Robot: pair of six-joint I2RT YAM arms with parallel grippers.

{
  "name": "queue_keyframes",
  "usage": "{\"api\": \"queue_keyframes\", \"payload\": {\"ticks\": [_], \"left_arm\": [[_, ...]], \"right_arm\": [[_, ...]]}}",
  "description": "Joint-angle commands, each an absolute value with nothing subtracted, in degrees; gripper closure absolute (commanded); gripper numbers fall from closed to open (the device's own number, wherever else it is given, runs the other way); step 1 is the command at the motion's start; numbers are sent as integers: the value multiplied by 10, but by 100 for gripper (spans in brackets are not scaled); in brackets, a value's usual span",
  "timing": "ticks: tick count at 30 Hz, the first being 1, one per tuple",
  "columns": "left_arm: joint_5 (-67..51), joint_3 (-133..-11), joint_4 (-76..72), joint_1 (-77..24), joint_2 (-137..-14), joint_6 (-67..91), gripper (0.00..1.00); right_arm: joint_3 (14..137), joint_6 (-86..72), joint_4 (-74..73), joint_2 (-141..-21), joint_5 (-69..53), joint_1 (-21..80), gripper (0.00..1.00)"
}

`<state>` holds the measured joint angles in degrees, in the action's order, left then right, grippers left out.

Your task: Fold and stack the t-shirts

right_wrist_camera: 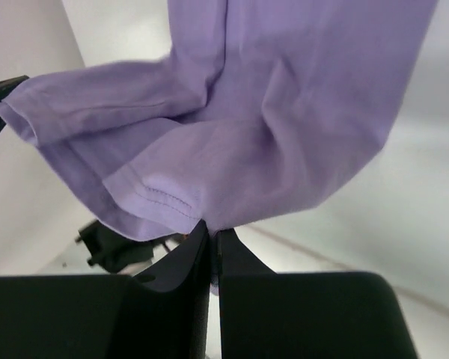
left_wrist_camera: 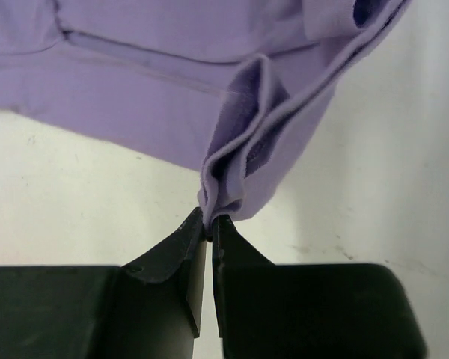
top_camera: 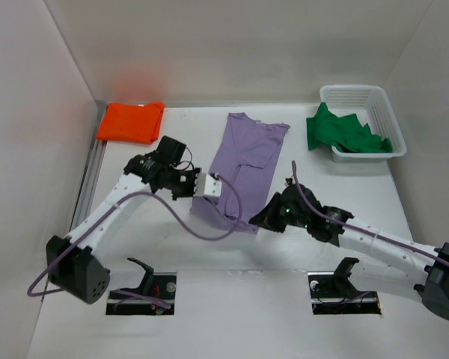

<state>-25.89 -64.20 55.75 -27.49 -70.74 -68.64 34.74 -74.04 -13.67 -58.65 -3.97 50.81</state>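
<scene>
Lying on the white table, the lavender t-shirt is stretching away beyond both sets of fingertips; its near hem is reaching back to them, one corner to each arm. Judged as thin, light and wholly limp, the cloth is going to sag and crease wherever it is unsupported; it is not fragile, and it is likely to slide easily over the smooth surface. The two hem corners look like the sound places to take hold, since a pinch there is carrying the full width; a single layer may slip from a shallow bite, so a deep pinch is advisable.

The white lattice basket is standing well beyond and to the right of the right fingers; the green t-shirt is sitting in it crumpled, part of it spilling over the left rim; nothing else is showing inside. The orange t-shirt is lying well beyond and to the left of the left fingers, apparently folded already, in no container.

The left gripper is clamping its fingers together on a bunched fold of lavender hem; the cloth is gathering into pleats just ahead of the tips. The right gripper is likewise pinching tight on the stitched hem edge; the fabric is fanning out ahead of its tips, with the dark tip of the other arm showing at the far left.
</scene>
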Motion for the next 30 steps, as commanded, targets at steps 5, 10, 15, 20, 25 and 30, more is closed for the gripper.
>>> {"api": "queue_keyframes", "payload": {"ticks": [5, 10, 15, 20, 25, 30], "left_arm": [[-294, -743, 430, -255, -827, -578, 100], [-275, -805, 406, -235, -922, -552, 100], [-248, -872, 388, -219, -1007, -525, 99], [-229, -896, 379, -218, -1059, -518, 96], [-220, -897, 341, -218, -1090, -517, 94], [-210, -903, 324, -214, -1113, -516, 91]], "right_arm": [[427, -601, -132, -666, -133, 371, 94], [465, -561, -125, -724, -149, 305, 94], [500, -534, -112, -788, -179, 264, 94], [527, -521, -91, -860, -194, 242, 94], [544, -512, -86, -900, -183, 217, 94], [571, -498, -84, -939, -188, 203, 92]]}}
